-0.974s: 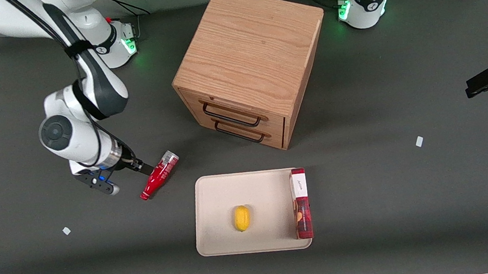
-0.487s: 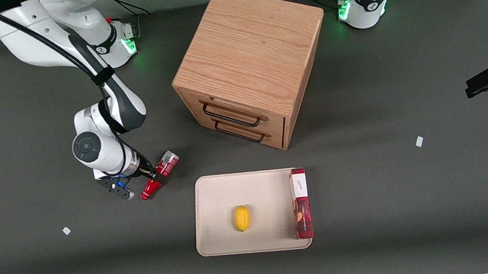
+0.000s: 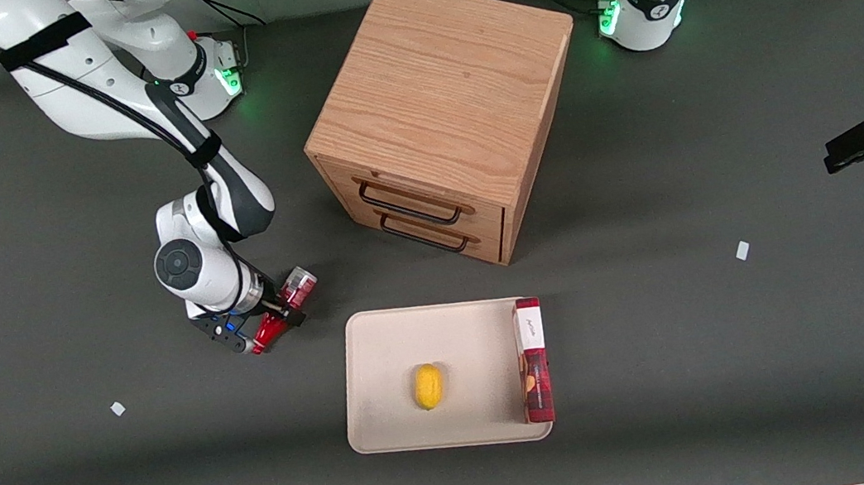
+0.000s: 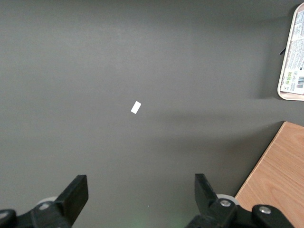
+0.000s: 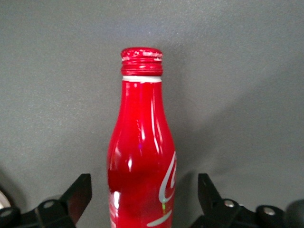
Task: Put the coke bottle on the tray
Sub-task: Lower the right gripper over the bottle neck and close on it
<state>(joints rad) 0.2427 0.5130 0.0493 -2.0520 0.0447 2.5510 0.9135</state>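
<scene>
The coke bottle [image 3: 298,285] lies on its side on the dark table, beside the tray toward the working arm's end. Its red cap [image 3: 261,340] points toward the front camera and its silvery base points away. My right gripper [image 3: 280,308] is down over the bottle's middle and hides that part in the front view. In the right wrist view the gripper [image 5: 143,190] is open. A black finger [image 5: 78,192] stands on each side of the red body [image 5: 142,142], with a gap on each side. The beige tray [image 3: 381,366] lies flat, nearer the front camera than the cabinet.
A yellow lemon-like fruit [image 3: 427,386] lies on the tray. A flat red box with a white end [image 3: 533,363] lies along the tray's edge toward the parked arm. A wooden two-drawer cabinet [image 3: 439,108] stands mid-table. Small white scraps [image 3: 742,250] [image 3: 117,408] lie on the table.
My right arm has come almost straight down, so the gripper now straddles the bottle's middle. The bottle has not moved.
</scene>
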